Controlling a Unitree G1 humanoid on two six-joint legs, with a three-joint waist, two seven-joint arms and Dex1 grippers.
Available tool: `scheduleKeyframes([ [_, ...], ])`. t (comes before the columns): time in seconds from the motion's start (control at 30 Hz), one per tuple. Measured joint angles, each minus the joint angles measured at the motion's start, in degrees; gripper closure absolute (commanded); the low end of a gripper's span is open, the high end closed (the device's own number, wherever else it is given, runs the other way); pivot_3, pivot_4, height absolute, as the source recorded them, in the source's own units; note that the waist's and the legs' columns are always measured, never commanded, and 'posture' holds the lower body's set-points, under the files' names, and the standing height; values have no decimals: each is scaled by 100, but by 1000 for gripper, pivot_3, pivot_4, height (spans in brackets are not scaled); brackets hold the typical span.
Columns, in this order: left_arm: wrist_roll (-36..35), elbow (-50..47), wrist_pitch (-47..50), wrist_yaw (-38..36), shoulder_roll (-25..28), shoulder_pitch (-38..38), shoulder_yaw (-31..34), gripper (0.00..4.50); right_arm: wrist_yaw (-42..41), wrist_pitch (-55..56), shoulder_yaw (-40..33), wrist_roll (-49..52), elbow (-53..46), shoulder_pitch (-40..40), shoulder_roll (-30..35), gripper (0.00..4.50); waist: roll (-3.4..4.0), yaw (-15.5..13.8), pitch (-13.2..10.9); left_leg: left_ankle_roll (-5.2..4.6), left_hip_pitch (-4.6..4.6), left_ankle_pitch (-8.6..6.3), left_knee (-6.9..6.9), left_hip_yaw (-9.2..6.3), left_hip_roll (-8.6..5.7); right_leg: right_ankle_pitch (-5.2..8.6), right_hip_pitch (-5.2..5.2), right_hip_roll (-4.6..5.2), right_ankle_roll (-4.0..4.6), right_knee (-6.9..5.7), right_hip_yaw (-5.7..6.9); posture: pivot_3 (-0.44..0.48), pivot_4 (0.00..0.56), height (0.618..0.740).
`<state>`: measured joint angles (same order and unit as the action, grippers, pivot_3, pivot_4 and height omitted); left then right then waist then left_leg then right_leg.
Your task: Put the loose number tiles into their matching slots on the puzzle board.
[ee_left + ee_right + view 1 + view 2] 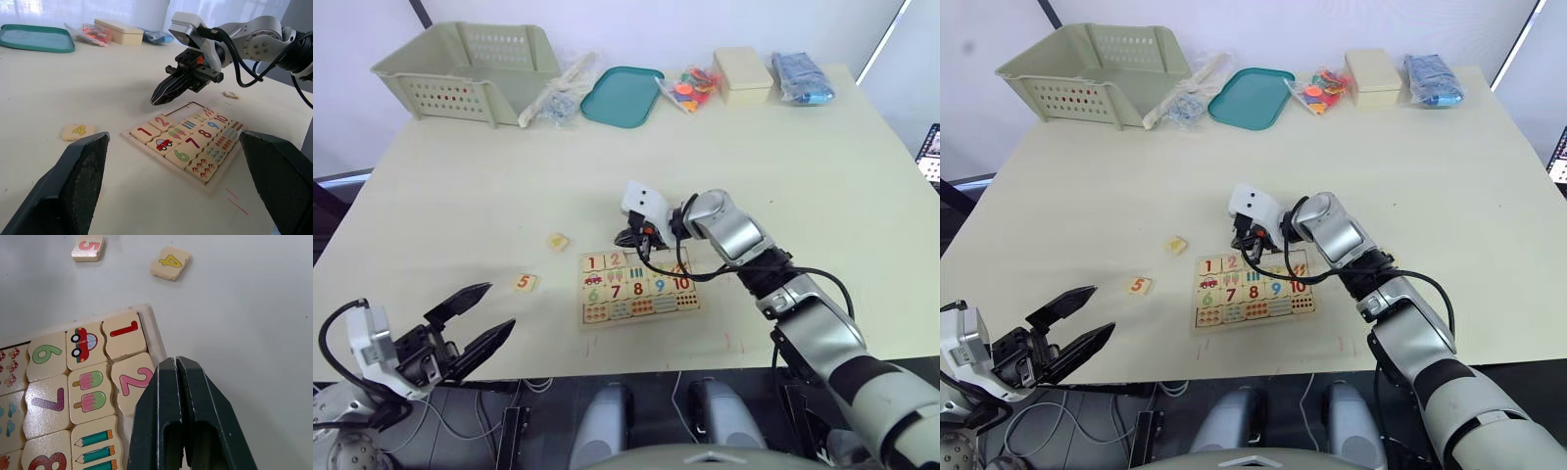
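The puzzle board (582,292) lies near the table's front edge, with tile 1 (122,335) and tile 2 (132,381) in its top row. The rest of that row looks bare. My right gripper (176,366) is shut on nothing, its tip just above the board's far rim (155,339) beside the 2. Loose tile 4 (558,241) and loose tile 5 (525,282) lie on the table left of the board. Another loose tile (231,94), numeral unreadable, lies on the board's right side beyond my right arm. My left gripper (497,307) hangs open and empty at the front left, just inside the table's edge.
Along the far edge stand a pale green basket (470,69), a clear plastic bag (558,98), a teal tray (622,95), a bag of bright plastic pieces (690,88), a beige box (742,75) and a blue packet (801,78).
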<state>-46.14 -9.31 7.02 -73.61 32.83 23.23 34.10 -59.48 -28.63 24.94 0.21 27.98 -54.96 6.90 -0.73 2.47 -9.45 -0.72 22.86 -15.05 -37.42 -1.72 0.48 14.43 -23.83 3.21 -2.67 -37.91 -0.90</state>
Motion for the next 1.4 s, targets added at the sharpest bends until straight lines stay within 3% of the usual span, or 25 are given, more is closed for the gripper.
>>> scheduleKeyframes([
  [1.4,-4,-20,0,126,-1,126,0,0,-297,0,226,-221,19,73,-28,4460,0,-1,0,0,-1,0,0,0,0,0,0,-1,0,-1,-1,0,150,740],
])
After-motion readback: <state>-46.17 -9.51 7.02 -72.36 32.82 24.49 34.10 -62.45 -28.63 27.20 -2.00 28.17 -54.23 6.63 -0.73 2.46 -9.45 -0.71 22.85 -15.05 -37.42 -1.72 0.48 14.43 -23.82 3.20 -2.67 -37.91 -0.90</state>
